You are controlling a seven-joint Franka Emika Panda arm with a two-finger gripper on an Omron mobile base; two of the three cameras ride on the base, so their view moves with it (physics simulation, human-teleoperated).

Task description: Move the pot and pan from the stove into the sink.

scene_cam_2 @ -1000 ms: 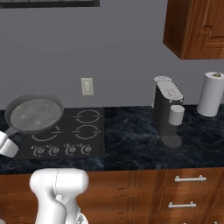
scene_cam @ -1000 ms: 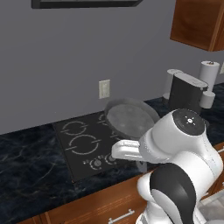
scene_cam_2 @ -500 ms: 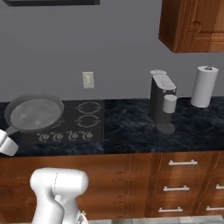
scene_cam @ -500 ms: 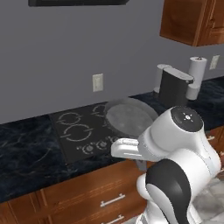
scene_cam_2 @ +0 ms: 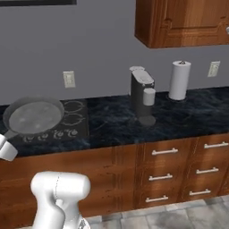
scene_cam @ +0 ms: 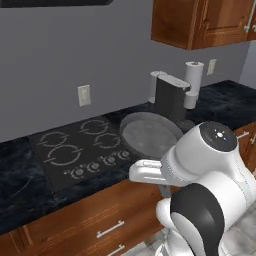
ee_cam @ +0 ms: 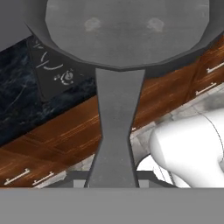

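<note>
The pan [ee_cam: 127,33] is held by its handle in the clamped claw [ee_cam: 114,183] (long axis straight ahead), above the table's [scene_cam_2: 116,120] front edge.

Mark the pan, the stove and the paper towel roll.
pan [scene_cam_2: 33,117], right base view, middle of its grey inside.
stove [scene_cam: 75,150], left base view, black glass between burner rings.
paper towel roll [scene_cam_2: 179,81], right base view, white side of the roll.

A dark coffee machine [scene_cam_2: 142,96] stands on the black marble counter [scene_cam_2: 179,114], a paper towel roll [scene_cam_2: 179,80] near at its 3 o'clock; wall outlet [scene_cam_2: 69,79] at 9 o'clock; wooden cabinet [scene_cam_2: 183,22] at 12 o'clock; wooden drawers [scene_cam_2: 179,170] at 6 o'clock
</note>
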